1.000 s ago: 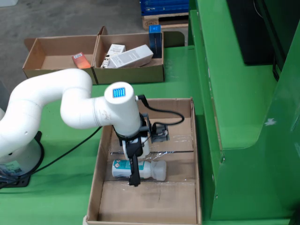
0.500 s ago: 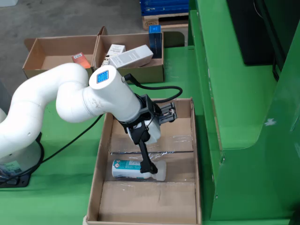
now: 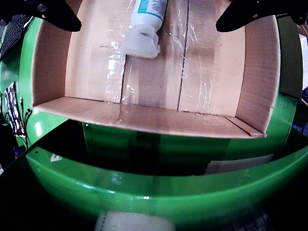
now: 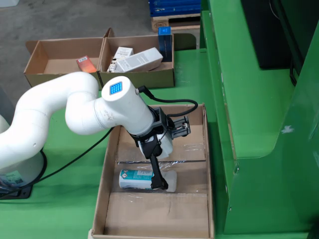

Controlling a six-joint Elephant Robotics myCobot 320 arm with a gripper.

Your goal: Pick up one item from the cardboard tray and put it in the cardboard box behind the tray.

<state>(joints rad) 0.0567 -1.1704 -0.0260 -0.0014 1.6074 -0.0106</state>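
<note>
A white bottle with a teal label (image 3: 144, 29) lies flat on the floor of the open cardboard tray (image 3: 211, 72). In the wrist view my gripper (image 3: 148, 24) is open: its black fingers (image 3: 53, 12) stand wide apart, one on each side of the bottle, and do not touch it. In the fixed view the bottle (image 4: 137, 179) lies in the middle of the long tray (image 4: 199, 164), and my gripper (image 4: 159, 180) reaches down at its right end. Two cardboard boxes stand farther back and hold white cartons (image 4: 139, 59) and a small orange box (image 4: 85, 63).
A green machine frame (image 4: 249, 99) runs close along the tray's right side in the fixed view. A blue carton (image 4: 165, 37) stands in the right-hand box behind the tray. A green curved rim (image 3: 159, 187) and a white roll (image 3: 132, 222) lie below the tray in the wrist view. A keyboard (image 3: 12, 29) is at top left.
</note>
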